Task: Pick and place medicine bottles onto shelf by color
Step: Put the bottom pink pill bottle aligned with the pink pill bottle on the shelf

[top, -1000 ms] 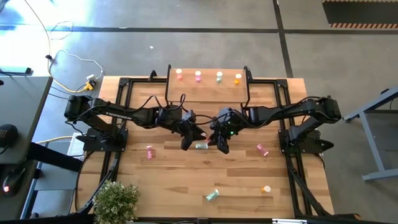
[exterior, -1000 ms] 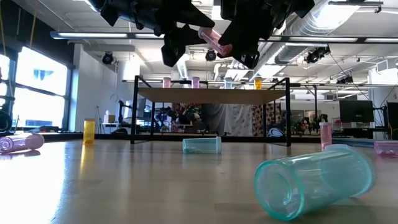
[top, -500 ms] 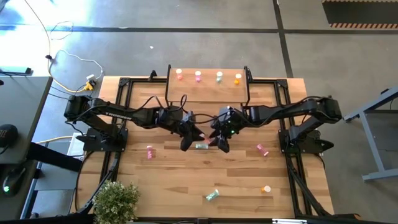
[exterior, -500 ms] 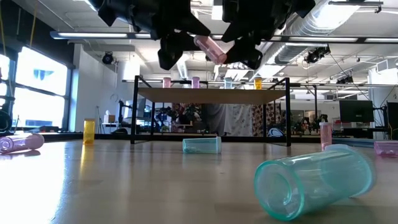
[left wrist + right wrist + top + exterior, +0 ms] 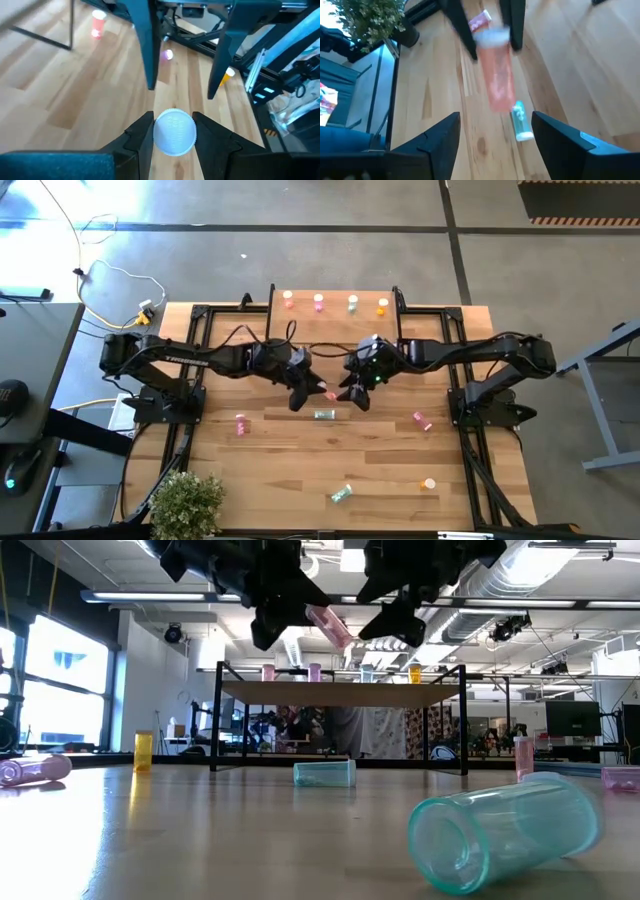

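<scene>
A pink bottle hangs tilted in mid-air above the middle of the surface, clamped near its cap end by the jaws of the left gripper; the left wrist view shows its white cap pinched between the two fingers. The right gripper sits just beside it, facing it, jaws spread apart and off the bottle, which shows between and beyond them in the right wrist view.

Under the pair a teal bottle lies on its side. Behind them stands the shelf, a light board on thin black legs, with four upright bottles in a row along its far edge: two pink, one pale green and one orange.

The surface is pale plank wood with black framing down both sides. Loose on it are a pink bottle to the left, another pink one to the right, a teal one near the front edge and an orange one at front right. A potted plant stands at the front left corner.

Around it the floor is grey concrete, with cables trailing at the left. The low view looks into a large workshop hall with ceiling ducts, strip lights and windows at the left.
</scene>
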